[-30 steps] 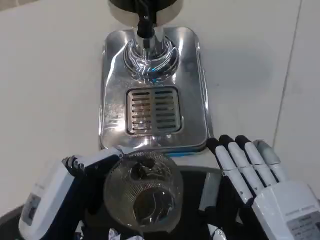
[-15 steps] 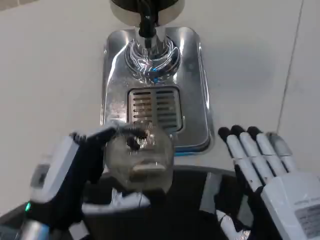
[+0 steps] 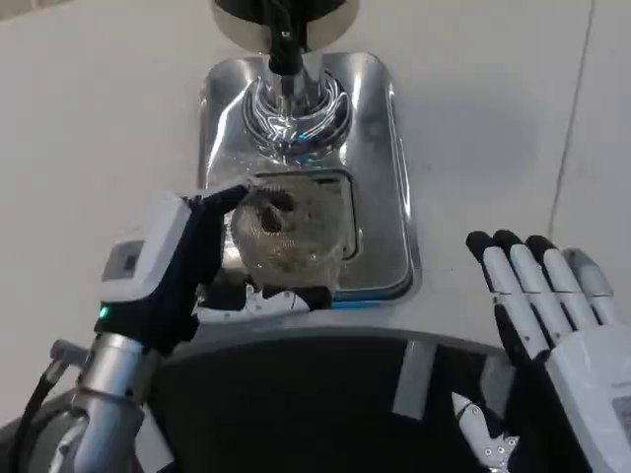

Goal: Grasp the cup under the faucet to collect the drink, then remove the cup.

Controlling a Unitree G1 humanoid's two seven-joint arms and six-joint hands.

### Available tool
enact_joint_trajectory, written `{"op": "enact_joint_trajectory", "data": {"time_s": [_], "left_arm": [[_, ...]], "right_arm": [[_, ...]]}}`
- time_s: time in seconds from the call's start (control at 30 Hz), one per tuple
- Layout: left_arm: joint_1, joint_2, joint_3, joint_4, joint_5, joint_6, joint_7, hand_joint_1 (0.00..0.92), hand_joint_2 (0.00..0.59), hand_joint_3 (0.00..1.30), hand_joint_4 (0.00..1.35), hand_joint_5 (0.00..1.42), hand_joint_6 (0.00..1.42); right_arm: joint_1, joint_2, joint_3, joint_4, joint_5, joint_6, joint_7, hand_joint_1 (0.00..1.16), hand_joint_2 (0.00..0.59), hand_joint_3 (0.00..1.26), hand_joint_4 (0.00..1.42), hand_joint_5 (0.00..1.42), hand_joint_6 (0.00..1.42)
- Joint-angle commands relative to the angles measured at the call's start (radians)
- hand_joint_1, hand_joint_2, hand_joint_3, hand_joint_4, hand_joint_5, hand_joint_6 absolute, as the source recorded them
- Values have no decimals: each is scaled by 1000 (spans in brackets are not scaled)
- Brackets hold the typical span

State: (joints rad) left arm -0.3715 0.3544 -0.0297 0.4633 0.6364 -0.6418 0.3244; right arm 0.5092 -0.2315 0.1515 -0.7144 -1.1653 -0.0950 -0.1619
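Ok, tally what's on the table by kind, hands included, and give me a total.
Robot hands: 2, left hand gripping the cup, right hand held open
Glass cup: 1
Steel drip tray: 1
Faucet: 1
Total: 5

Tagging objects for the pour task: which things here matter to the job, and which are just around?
In the job:
- glass cup, held by the left hand over the drain grate
- faucet
- metal drip tray

Just around:
- right hand, holding nothing
- white table
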Motion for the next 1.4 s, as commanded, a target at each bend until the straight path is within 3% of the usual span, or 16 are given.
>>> {"op": "enact_joint_trajectory", "data": {"time_s": [0.03,0.47,0.8,0.9,1.0,1.1,1.2,1.4], "left_arm": [[-102,14,-30,121,3,12,60,693,3,1194,1089,1387,1424],[-299,21,-69,404,-63,23,109,693,1,1194,1102,1387,1424],[-355,37,-84,482,-107,7,90,686,12,1174,1122,1402,1424],[-357,35,-86,490,-128,-5,73,606,0,1006,1060,1258,1381],[-351,39,-87,490,-150,-30,53,378,43,657,675,1154,1286],[-340,47,-84,482,-161,-56,44,280,34,465,540,1064,1247],[-334,53,-89,475,-164,-66,38,233,22,370,460,985,1191],[-320,58,-102,450,-148,-73,61,188,6,306,404,939,1156]], "right_arm": [[27,11,-3,-33,0,8,36,302,586,0,0,0,0],[40,46,7,-88,-24,12,117,326,586,0,0,0,0],[54,63,14,-93,-35,5,122,380,586,0,0,0,0],[53,61,8,-87,-29,3,120,382,586,0,0,0,0],[51,58,0,-82,-20,4,121,384,586,0,0,0,0],[45,57,-4,-77,-7,4,123,383,586,0,0,0,0],[37,56,-7,-71,2,3,126,377,586,0,0,0,0],[13,52,-14,-58,31,4,135,220,569,0,0,0,0]]}}
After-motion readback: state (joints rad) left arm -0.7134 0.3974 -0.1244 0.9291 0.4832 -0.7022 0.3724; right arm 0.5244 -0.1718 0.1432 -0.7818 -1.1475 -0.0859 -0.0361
